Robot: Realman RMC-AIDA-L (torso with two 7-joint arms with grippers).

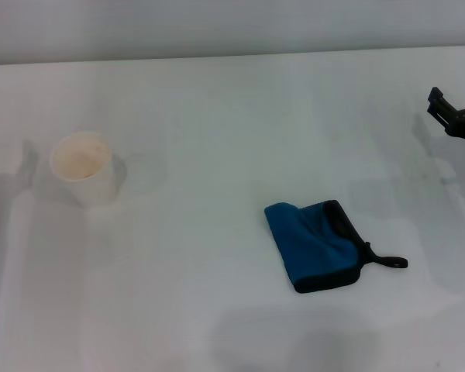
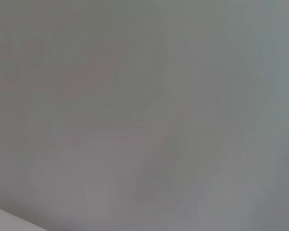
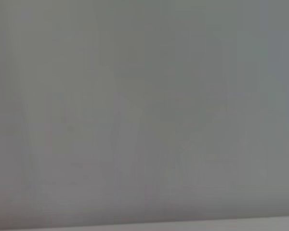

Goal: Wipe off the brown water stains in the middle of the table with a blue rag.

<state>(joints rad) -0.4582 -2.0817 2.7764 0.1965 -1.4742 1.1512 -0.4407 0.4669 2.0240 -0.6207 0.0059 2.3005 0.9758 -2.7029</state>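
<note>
On the plain white tabletop (image 1: 217, 116), a folded blue rag with black edging (image 1: 316, 246), well apart from a white cup (image 1: 81, 167). At the right edge, the right gripper (image 1: 457, 116), hovering, fingers open.

Soft cloth blue rag (image 1: 314, 245) on smooth table (image 1: 217, 116).

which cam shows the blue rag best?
Head view. The blue rag lies fully visible on the table, loop tab toward the robot's right, no gripper on it. The left wrist and right wrist views show only blank surface, no rag.
</note>
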